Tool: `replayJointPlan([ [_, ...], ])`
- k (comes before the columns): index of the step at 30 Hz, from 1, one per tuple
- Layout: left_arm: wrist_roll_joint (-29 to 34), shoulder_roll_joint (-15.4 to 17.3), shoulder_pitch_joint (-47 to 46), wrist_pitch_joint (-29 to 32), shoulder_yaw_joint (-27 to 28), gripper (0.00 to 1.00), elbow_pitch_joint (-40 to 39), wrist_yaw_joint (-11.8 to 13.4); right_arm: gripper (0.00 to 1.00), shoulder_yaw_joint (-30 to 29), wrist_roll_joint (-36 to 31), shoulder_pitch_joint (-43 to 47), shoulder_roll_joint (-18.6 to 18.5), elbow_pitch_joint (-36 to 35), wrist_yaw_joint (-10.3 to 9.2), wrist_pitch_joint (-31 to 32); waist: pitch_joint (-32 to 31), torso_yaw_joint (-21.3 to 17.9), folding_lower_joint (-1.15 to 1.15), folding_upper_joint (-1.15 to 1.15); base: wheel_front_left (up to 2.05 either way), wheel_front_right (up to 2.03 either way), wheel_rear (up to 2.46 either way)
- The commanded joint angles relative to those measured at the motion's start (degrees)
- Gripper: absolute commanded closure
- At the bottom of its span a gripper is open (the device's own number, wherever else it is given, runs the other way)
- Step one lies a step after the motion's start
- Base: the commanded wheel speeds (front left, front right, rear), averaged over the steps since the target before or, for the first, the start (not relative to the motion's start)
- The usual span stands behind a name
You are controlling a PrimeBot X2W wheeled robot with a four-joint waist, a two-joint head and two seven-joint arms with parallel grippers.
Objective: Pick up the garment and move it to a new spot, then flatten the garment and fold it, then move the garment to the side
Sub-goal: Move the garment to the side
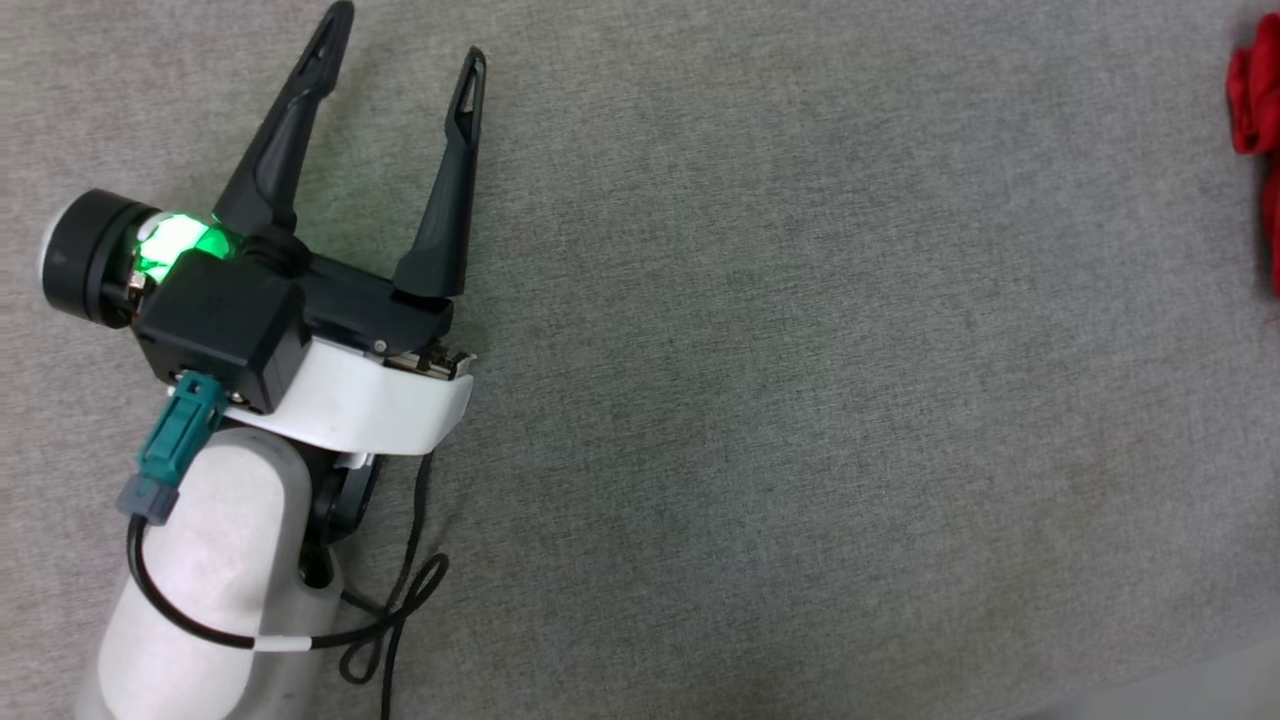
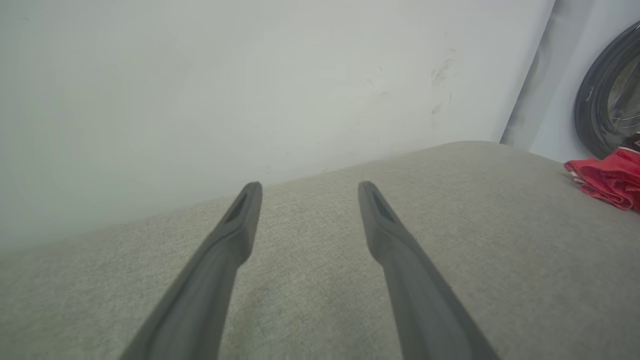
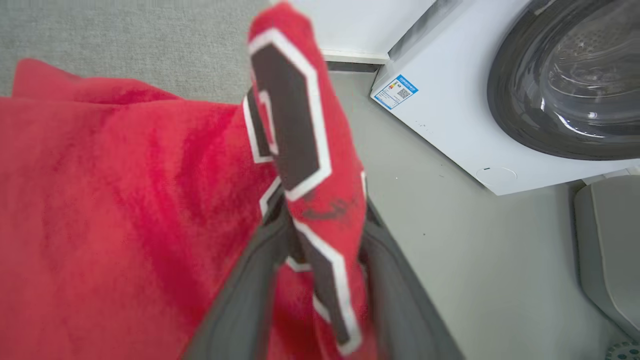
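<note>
Red garment [image 3: 100, 200] with black, white-outlined number; grey surface [image 1: 800, 400].

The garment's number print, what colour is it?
The number is black, outlined white, on the red garment; right wrist view shows it best.

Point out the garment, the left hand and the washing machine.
garment [image 3: 125, 210], right wrist view, red body cloth.
left hand [image 1: 408, 38], head view, midway between fingertips.
washing machine [image 3: 450, 135], right wrist view, white front panel.
</note>
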Motion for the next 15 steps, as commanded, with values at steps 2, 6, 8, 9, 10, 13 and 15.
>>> replayJointPlan([
  [2, -0.4, -0.1, 0.1, -0.6, 0.0, 0.00, 0.5, 0.3, 0.00, -2.3, -3.0, -0.8, 0.8, 1.3, -0.11, -1.8, -0.9, 0.3, -0.01, 0.00, 0.00, 0.00, 0.00],
  [6, -1.0, -0.7, 1.5, -1.8, 0.2, 0.00, 2.0, 0.9, 0.00, -7.2, -8.8, -0.6, 2.0, 2.1, -0.10, -5.4, -3.7, 0.9, -0.01, 0.00, 0.00, 0.00, 0.00],
  [8, -1.5, -1.1, 2.5, -2.7, 0.3, 0.00, 3.0, 1.1, 0.00, -8.9, -11.1, -0.2, 2.1, 1.3, -0.10, -7.7, -5.7, 1.4, -0.01, 0.00, 0.00, 0.00, 0.00],
  [9, -1.7, -1.3, 3.1, -3.0, 0.3, 0.00, 3.5, 1.4, 0.00, -9.3, -11.8, 0.2, 2.4, 0.7, -0.10, -8.9, -6.8, 1.6, -0.01, 0.00, 0.00, 0.00, 0.00],
  [10, -2.0, -1.5, 3.8, -3.4, 0.3, 0.00, 4.1, 1.6, 0.00, -9.8, -12.3, 0.7, 2.7, 0.0, -0.10, -10.1, -8.0, 1.9, -0.01, 0.00, 0.00, 0.00, 0.00],
  [13, -2.9, -2.0, 6.0, -4.4, 0.5, 0.00, 5.8, 2.2, 0.00, -10.0, -12.0, 2.9, 3.4, -2.2, -0.11, -12.9, -11.5, 2.9, -0.01, 0.00, 0.00, 0.00, 0.00],
  [15, -3.5, -2.5, 7.7, -5.0, 0.8, 0.00, 6.9, 2.7, 0.00, -9.3, -11.1, 4.7, 4.0, -3.8, -0.10, -14.3, -13.8, 3.6, -0.01, 0.00, 0.00, 0.00, 0.00],
])
